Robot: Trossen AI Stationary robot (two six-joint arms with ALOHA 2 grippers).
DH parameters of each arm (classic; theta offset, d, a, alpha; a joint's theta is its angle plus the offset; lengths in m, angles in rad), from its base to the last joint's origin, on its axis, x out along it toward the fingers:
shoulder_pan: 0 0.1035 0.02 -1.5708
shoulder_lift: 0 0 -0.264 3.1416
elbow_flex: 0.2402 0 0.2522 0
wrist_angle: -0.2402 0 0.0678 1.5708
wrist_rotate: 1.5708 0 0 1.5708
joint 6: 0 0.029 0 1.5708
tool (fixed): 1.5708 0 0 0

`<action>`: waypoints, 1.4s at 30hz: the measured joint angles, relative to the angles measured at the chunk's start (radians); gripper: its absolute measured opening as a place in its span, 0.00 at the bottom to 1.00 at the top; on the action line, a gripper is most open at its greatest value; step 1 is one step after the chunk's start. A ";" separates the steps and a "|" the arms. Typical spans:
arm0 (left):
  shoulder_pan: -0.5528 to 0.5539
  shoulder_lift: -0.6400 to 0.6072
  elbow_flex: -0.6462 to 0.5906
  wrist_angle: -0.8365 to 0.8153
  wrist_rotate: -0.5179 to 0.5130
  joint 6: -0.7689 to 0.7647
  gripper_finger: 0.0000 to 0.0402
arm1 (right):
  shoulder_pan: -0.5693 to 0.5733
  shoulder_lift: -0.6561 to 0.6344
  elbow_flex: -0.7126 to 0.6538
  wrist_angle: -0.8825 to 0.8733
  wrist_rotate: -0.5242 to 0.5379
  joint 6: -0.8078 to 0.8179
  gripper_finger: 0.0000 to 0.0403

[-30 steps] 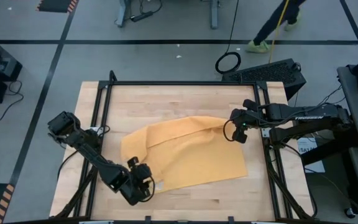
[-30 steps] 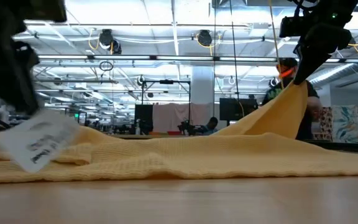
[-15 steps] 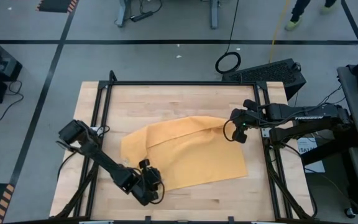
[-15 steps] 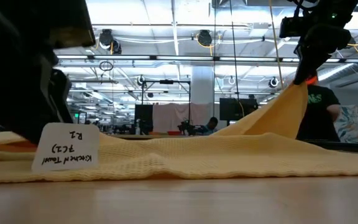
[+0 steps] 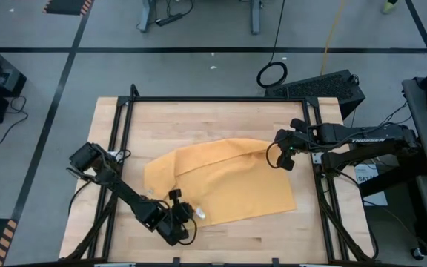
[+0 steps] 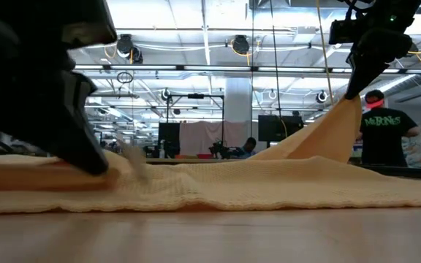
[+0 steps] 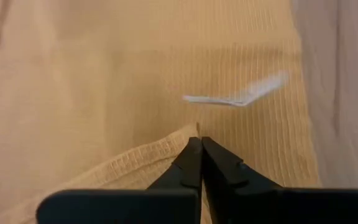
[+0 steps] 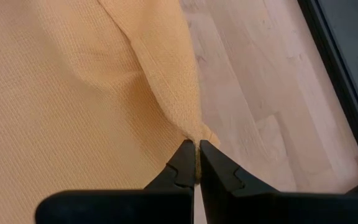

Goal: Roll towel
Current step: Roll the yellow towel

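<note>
The mustard-yellow towel [image 5: 228, 185] lies spread across the middle of the wooden table, with its far right corner pulled up off the wood. My left gripper [image 5: 187, 220] sits low at the towel's near left corner and is shut on it, beside a small white label [image 7: 241, 97]. My right gripper [image 5: 274, 153] is above the far right corner, shut on it. In the low view the cloth rises in a peak [image 6: 335, 131] to my right gripper [image 6: 355, 86]. My left gripper [image 6: 97, 166] is the dark mass at the left. My left gripper pinches the towel's hemmed edge at its near left corner [image 7: 180, 138] between its two fingers, slanting down from the table's left near side. The cloth at the fingertips is bunched into a small ridge, and the towel around it lies on the table. My right gripper pinches the towel's far right corner [image 8: 196, 138] between its two fingertips, slanting down from the table's right side. The corner is lifted clear, and the cloth runs down from it in a taut crease [image 8: 157, 93] to the part lying on the table.
A black metal frame [image 5: 124, 119] runs round the tabletop. Bare wood [image 5: 199, 119] shows on the far side of the towel and along the near edge. A black case [image 5: 325, 87] sits beyond the far right corner. A person [image 6: 382, 135] stands in the room behind.
My left gripper has come down and toward the table's right, onto the towel's near left corner, rolling as it went, and has shut on the edge there. The white label has swung away from in front of the gripper. My right gripper keeps the far corner raised.
</note>
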 joint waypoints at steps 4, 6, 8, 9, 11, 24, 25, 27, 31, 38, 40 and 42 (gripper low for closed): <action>-0.022 -0.066 0.000 -0.026 -0.051 -0.002 0.01 | 0.000 0.000 0.000 0.000 0.001 0.000 0.00; -0.037 -0.111 0.000 -0.074 -0.069 -0.032 0.01 | 0.000 0.000 0.000 0.000 0.004 0.000 0.00; -0.059 -0.159 0.000 -0.146 -0.093 -0.089 0.01 | 0.000 0.000 0.000 0.000 0.006 0.000 0.00; -0.073 -0.183 0.000 -0.182 -0.105 -0.125 0.01 | 0.000 0.000 0.000 0.000 0.006 0.000 0.00; -0.110 -0.228 0.000 -0.265 -0.125 -0.216 0.01 | 0.000 0.000 0.000 0.000 0.006 0.001 0.00; -0.407 -0.327 0.001 -0.499 0.196 -0.865 0.01 | 0.000 0.000 0.000 -0.113 0.070 0.135 0.00; -0.415 -0.327 0.001 -0.534 0.213 -0.921 0.02 | 0.000 0.000 0.000 -0.114 0.071 0.144 0.00; -0.423 -0.327 0.001 -0.613 0.260 -1.028 0.07 | 0.000 0.000 0.000 -0.113 0.071 0.157 0.00; -0.432 -0.327 0.001 -0.680 0.326 -1.114 0.23 | 0.000 0.000 0.000 -0.111 0.070 0.185 0.00; -0.434 -0.326 0.009 -0.670 0.388 -1.060 0.56 | 0.001 0.000 0.000 -0.116 0.026 0.210 0.00; -0.441 -0.326 0.032 -0.669 0.412 -1.041 0.63 | 0.001 0.000 0.000 -0.116 0.023 0.209 0.00; -0.447 -0.327 0.059 -0.674 0.432 -1.039 0.68 | 0.001 0.000 0.000 -0.117 0.022 0.209 0.00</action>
